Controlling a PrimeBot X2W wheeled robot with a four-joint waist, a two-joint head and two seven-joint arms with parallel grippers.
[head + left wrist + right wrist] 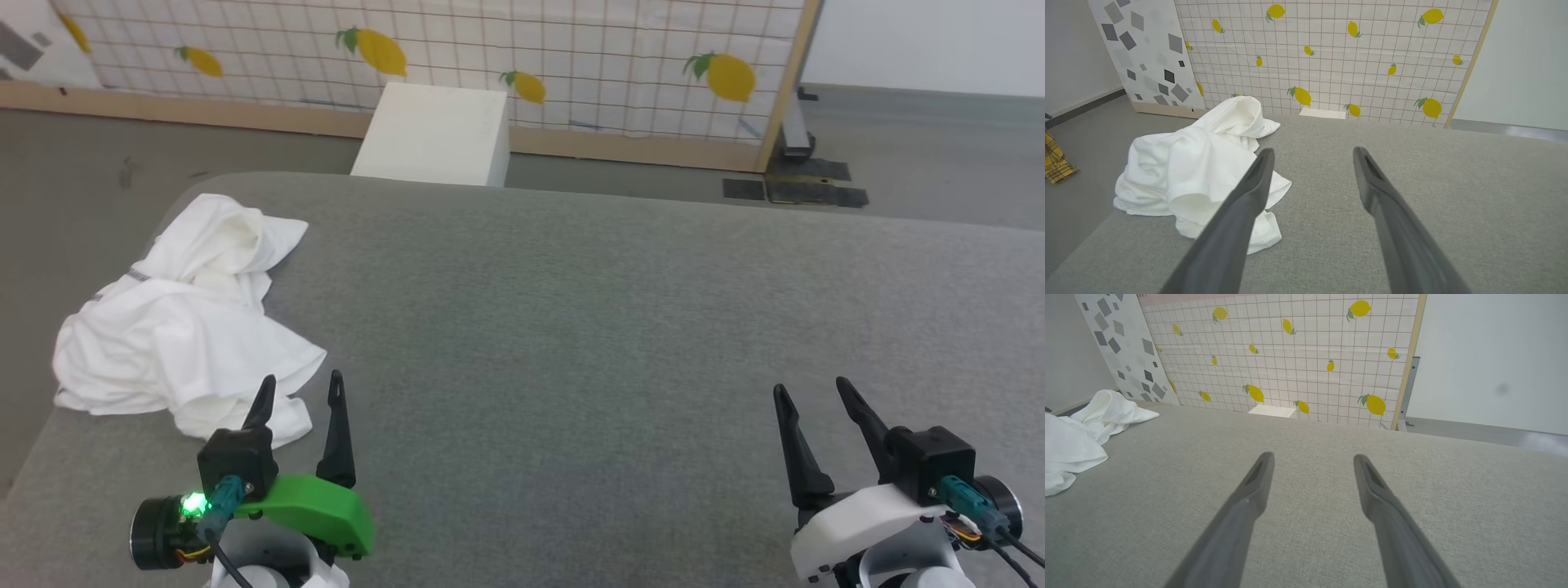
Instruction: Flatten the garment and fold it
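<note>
Here we see one garment (188, 327), a white T-shirt, lying crumpled on the left side of the grey padded table (612, 327), close to its left edge. The heap is longer than it is wide. Its long axis runs from near to far, with a narrower bunched lobe pointing to the far end and slightly right. The broader, looser mass spreads at the near end. A short stretch of dark flecked seam (139, 276) shows on its left side. We cannot tell which end is collar or hem.

We count two grippers, each with two dark fingers. The left gripper (302, 377) sits at the near left, jaws spread wide with nothing between them. Its left finger (263, 404) overlaps the garment's near edge in the head view, but it does not touch the cloth. The right gripper (810, 386) is at the near right over bare table, well apart from the garment, jaws likewise wide apart and empty.

Beyond the table's far edge stands one white box (437, 135). Behind it is one gridded panel (571, 49) on which we count five lemons (727, 77) in the head view. The left wrist view adds one panel with grey shapes (1147, 53) and one yellow checked cloth (1055, 163) on the floor (1086, 134).
</note>
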